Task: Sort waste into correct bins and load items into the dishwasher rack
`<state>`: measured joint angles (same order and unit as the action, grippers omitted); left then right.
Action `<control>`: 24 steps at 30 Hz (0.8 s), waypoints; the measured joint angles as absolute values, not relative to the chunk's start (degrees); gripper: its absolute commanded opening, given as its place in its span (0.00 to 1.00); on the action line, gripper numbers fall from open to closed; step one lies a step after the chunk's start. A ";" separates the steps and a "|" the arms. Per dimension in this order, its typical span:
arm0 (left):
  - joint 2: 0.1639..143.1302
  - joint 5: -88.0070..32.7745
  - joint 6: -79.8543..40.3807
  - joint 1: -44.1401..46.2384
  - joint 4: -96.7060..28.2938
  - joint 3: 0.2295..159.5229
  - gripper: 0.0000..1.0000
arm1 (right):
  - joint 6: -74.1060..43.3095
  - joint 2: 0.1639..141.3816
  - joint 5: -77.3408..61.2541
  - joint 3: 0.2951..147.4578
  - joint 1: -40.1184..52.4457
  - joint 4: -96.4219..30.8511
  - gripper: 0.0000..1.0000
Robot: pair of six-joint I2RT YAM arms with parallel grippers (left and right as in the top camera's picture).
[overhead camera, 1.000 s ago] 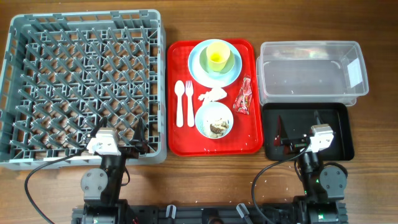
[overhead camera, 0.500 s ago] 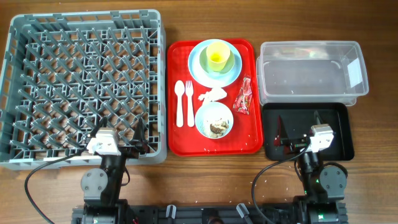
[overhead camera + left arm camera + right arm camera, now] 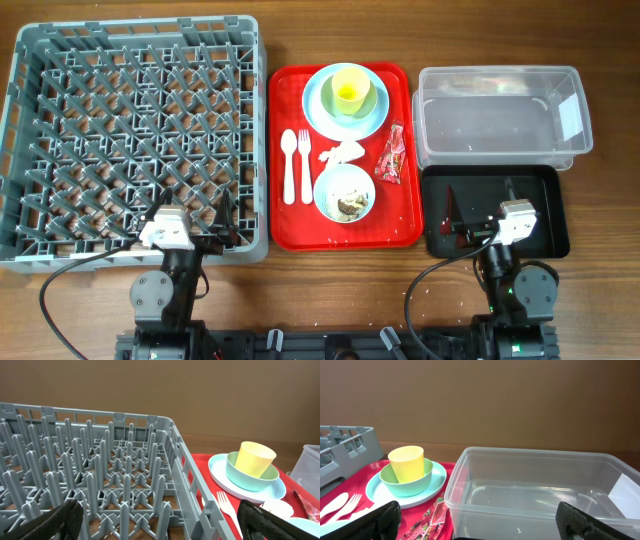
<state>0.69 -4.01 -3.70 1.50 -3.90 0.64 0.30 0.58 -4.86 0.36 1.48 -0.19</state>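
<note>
On the red tray (image 3: 400, 225) sit a pale blue plate (image 3: 318, 112) holding a green bowl with the yellow cup (image 3: 350, 92), a white spoon (image 3: 289, 165) and fork (image 3: 304, 165), a crumpled napkin (image 3: 340, 152), a red wrapper (image 3: 391, 155) and a bowl of food scraps (image 3: 345, 192). The grey rack (image 3: 135, 130) stands at the left. The clear tub (image 3: 500, 110) and black tray (image 3: 535, 215) are at the right. My left gripper (image 3: 190, 222) is open and empty over the rack's near edge. My right gripper (image 3: 482, 215) is open and empty over the black tray.
The left wrist view shows the rack's pegs (image 3: 100, 460), the cup (image 3: 255, 459) and the fork (image 3: 225, 505). The right wrist view shows the tub (image 3: 545, 485), the cup (image 3: 407, 462) and the wrapper (image 3: 427, 520). Bare wooden table lies near the arm bases.
</note>
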 measured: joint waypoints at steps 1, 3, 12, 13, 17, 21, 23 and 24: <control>0.69 -3.99 -3.70 1.50 -3.90 0.64 1.00 | 0.30 0.58 -4.86 0.36 1.48 -0.19 1.00; 0.69 -3.99 -3.70 1.50 -3.90 0.64 1.00 | 0.30 0.58 -4.86 0.36 1.48 -0.19 1.00; 0.69 -4.64 -3.70 1.50 -2.46 0.58 1.00 | 0.30 0.58 -4.86 0.36 1.48 -0.19 1.00; 0.69 -4.93 -3.73 1.50 -1.32 0.58 1.00 | 0.30 0.58 -4.86 0.36 1.48 -0.19 1.00; 0.69 -9.82 -3.70 1.45 0.12 1.54 1.00 | 0.30 0.58 -4.86 0.36 1.48 -0.19 1.00; 1.34 -13.50 -3.75 1.45 -6.63 11.88 1.00 | 0.30 0.58 -4.86 0.36 1.48 -0.16 1.00; 3.64 -14.15 -3.70 1.45 -10.50 19.20 1.00 | 0.30 0.58 -4.86 0.36 1.48 -0.16 1.00; 5.96 -15.09 -3.75 1.45 -14.31 24.25 1.00 | 0.30 0.58 -4.86 0.36 1.48 -0.19 1.00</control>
